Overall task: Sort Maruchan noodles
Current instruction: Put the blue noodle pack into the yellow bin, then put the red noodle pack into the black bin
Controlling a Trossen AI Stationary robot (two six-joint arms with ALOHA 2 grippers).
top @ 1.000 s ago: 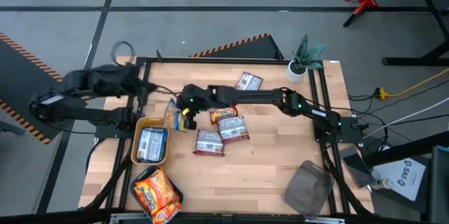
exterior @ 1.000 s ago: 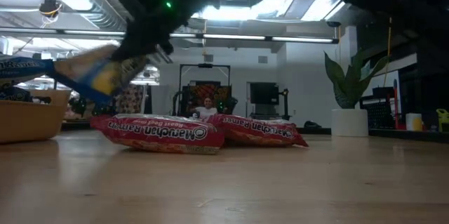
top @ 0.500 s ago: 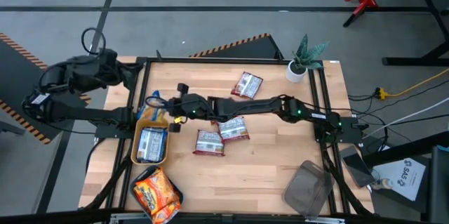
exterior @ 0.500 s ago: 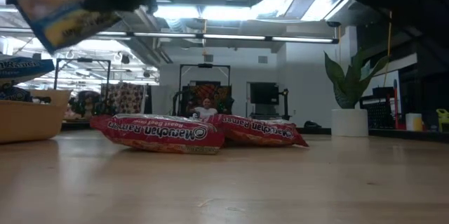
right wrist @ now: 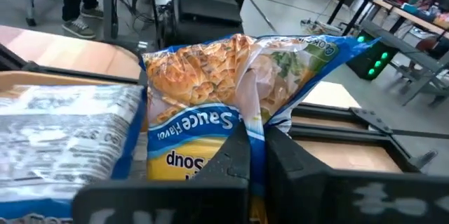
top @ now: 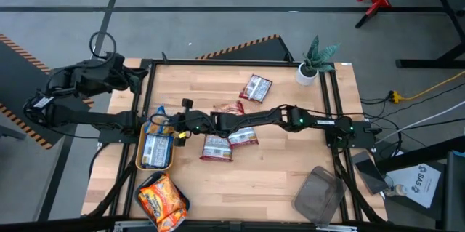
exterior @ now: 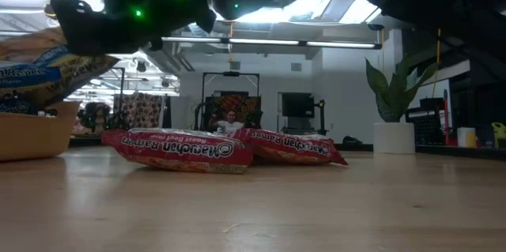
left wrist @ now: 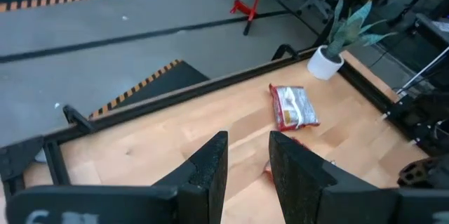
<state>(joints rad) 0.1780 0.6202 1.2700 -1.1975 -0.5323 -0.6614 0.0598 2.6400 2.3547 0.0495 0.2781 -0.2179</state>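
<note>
1. My right tool (right wrist: 256, 147) is clenched on a blue-and-yellow noodle packet (right wrist: 231, 104), holding it over the yellow tray (top: 142, 161) at the desk's (top: 276, 166) left side.
2. My left tool (left wrist: 247, 164), parted and empty, waits by the back-left corner.

Pale wooden table (top: 276, 174) inside a black frame. On it: yellow tray (top: 143, 161) near the left edge, holding packets; orange noodle packets (top: 161, 199) on a tray at the near left corner; red-brown packets (top: 216, 148) mid-table, one more (top: 256, 86) farther back; potted plant (top: 311, 63) at the far right corner; grey tray (top: 320, 194) at the near right.
</note>
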